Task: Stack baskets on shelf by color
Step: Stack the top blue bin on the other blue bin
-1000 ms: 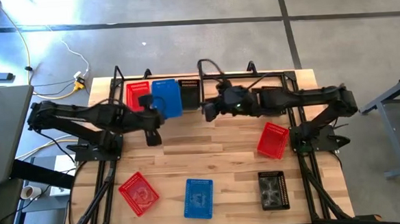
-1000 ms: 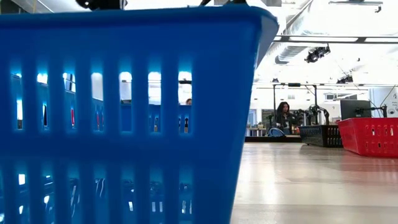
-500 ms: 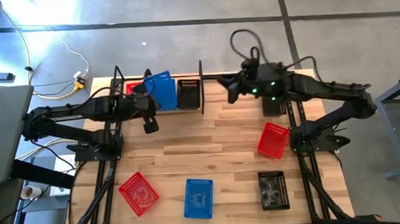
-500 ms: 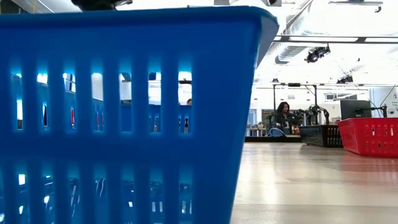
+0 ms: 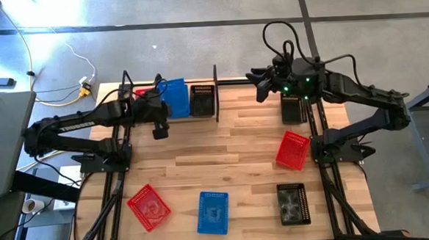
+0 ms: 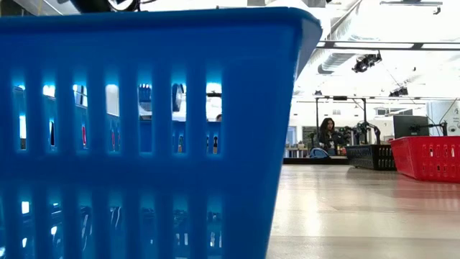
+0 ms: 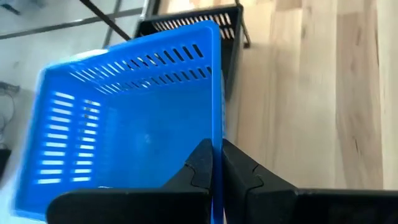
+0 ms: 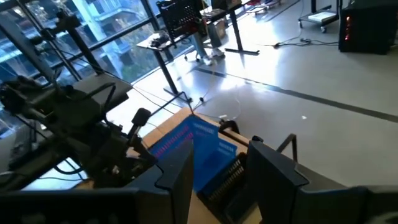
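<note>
At the shelf's far-left end, the left claw (image 7: 216, 177) is seen clamped tight on the rim of a blue basket (image 5: 173, 97), which is held tilted over the shelf (image 5: 227, 81) betw. a red basket (image 5: 144, 94) and a black basket (image 5: 202, 98). In the left wrist view, both fingers (image 7: 199, 168) are pinched on the basket's wall, w/ the black basket just behind it.

Above the shelf's right part, the right claw (image 5: 259, 87) is held in the air, fingers part open, nothing gripped; in the right wrist view its fingers (image 8: 180, 177) are seen apart, w/ the blue basket beyond them. A second black basket (image 5: 293, 110) is seen under the right arm, at the worktop's right side.

On the worktop (image 5: 224, 156), loose baskets are laid well apart: a red one (image 5: 292, 149) at mid-right, and along the near edge a red one (image 5: 148, 206), a blue one (image 5: 213, 211) and a black one (image 5: 292, 203). In the low view, the near blue basket fills most of the frame; a red and a black basket are seen at far right, and a person (image 6: 328, 137) is seated in the room behind.
</note>
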Motion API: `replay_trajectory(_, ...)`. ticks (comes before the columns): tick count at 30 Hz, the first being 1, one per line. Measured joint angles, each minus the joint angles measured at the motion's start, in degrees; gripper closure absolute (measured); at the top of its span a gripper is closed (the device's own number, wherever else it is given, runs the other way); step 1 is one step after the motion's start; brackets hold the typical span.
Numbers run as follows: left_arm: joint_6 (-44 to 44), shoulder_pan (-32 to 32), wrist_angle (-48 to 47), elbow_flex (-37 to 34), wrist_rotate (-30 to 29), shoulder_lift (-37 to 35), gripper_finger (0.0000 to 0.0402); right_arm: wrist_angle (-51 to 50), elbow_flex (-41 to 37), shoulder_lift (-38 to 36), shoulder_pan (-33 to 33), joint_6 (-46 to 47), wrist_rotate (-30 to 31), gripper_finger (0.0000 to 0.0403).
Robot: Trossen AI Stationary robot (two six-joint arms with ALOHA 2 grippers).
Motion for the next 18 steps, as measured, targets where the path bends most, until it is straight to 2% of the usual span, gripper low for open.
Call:
replay_trajectory(14, 6.8, 4.0, 3.0, -0.4, 2.2, 5.6, 0.0401, -2.4, 0.0, 0.1, -3.4, -0.7, -0.7, 0.0269)
replay_trajectory(18, 6.8, 4.0, 2.9, -0.4, 0.7, 7.8, 0.0401, -2.5, 0.0, 0.1, -3.6, -0.7, -0.9, 0.0269)
